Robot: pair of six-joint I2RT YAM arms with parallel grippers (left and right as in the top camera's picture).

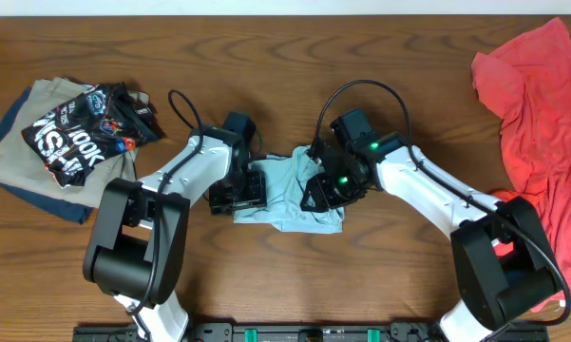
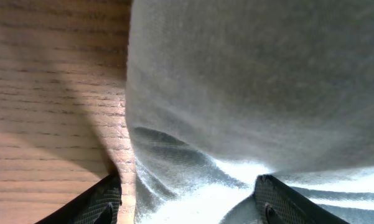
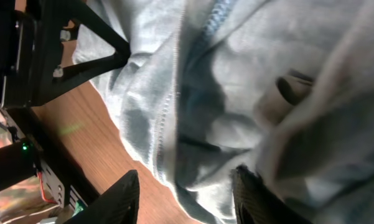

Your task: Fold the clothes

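The light blue T-shirt (image 1: pixel 287 198) lies bunched in a small heap at the table's middle front. My left gripper (image 1: pixel 251 186) is at its left edge and my right gripper (image 1: pixel 320 190) presses on its right part. In the left wrist view the open fingers (image 2: pixel 187 205) straddle the shirt's edge (image 2: pixel 249 81), one over wood and one on cloth. In the right wrist view the open fingers (image 3: pixel 183 199) likewise straddle the hem (image 3: pixel 236 93). The coral-red shirt (image 1: pixel 542 123) lies crumpled at the far right.
A black tee with white lettering (image 1: pixel 76 133) lies on khaki (image 1: pixel 38 100) and navy garments (image 1: pixel 52 201) at the far left. The table is brown wood (image 1: pixel 266 57). My left arm's black gripper body (image 3: pixel 50 50) shows close by in the right wrist view.
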